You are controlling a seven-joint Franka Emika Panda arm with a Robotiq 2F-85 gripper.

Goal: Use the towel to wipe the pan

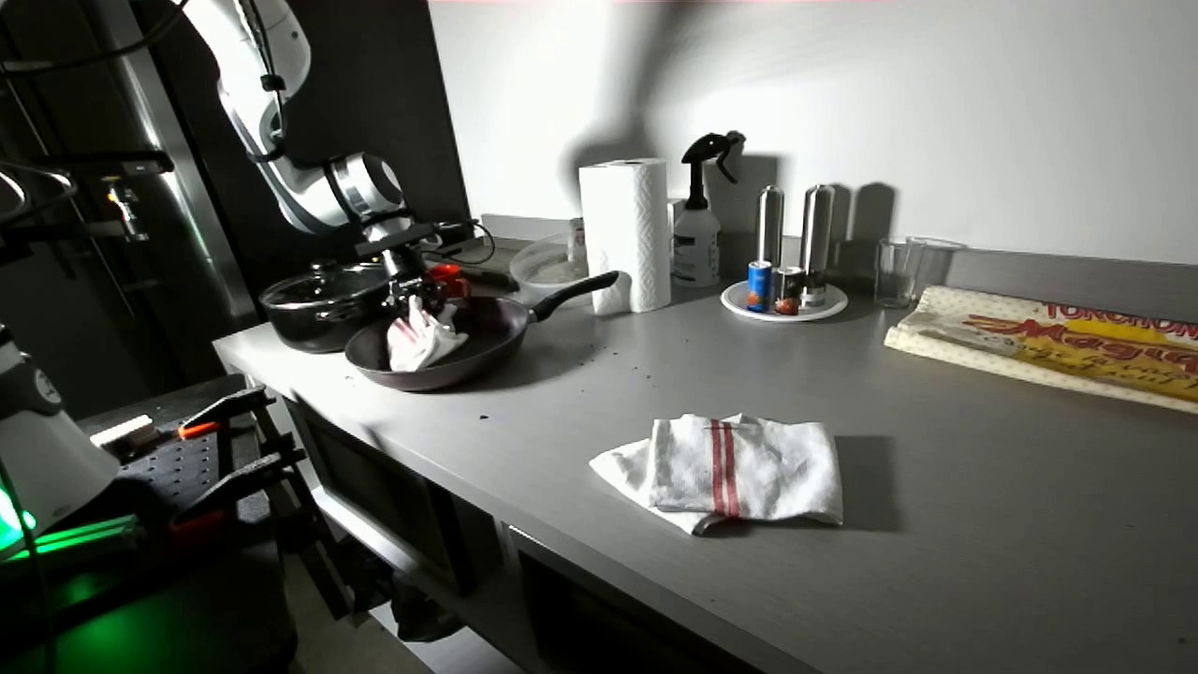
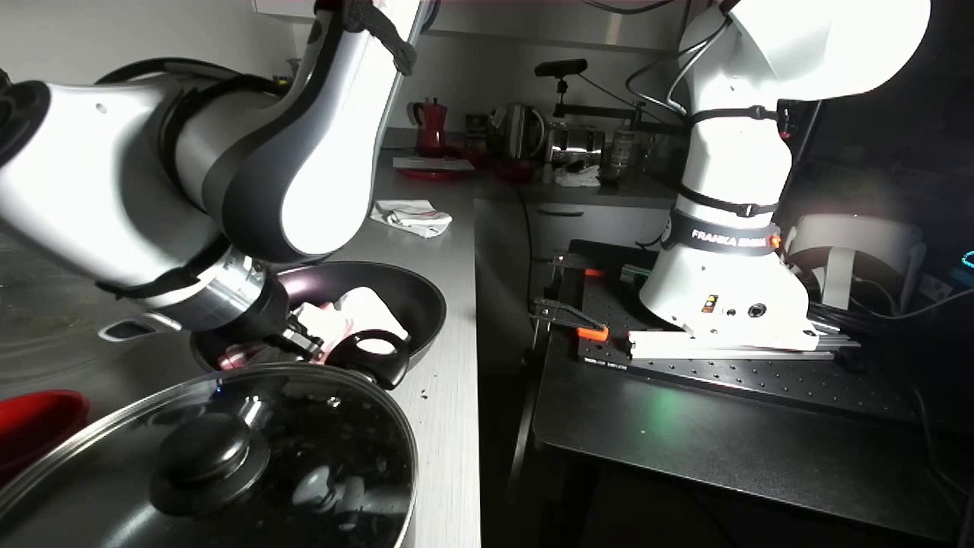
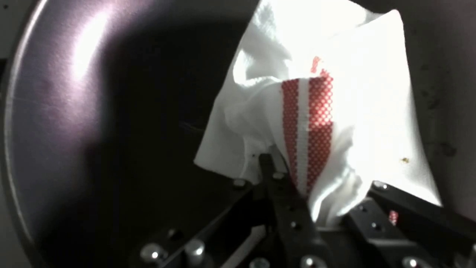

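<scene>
A dark frying pan (image 1: 501,329) lies on the counter with its handle toward the wall; it also shows in an exterior view (image 2: 426,297) and in the wrist view (image 3: 20,111). A white towel with red stripes (image 1: 421,342) lies bunched inside the pan, also seen in an exterior view (image 2: 369,308) and the wrist view (image 3: 372,96). My gripper (image 1: 414,298) points down into the pan with a fold of this towel pinched between its fingers (image 3: 312,186). The right fingertip is hidden by cloth. Another folded striped towel (image 1: 749,468) lies on the counter.
A black pot with a glass lid (image 1: 323,298) stands close beside the pan. A red item (image 1: 449,279) and a clear bowl (image 1: 543,262) are behind it. A paper towel roll (image 1: 625,234), spray bottle (image 1: 694,234) and white plate (image 1: 814,309) stand along the wall.
</scene>
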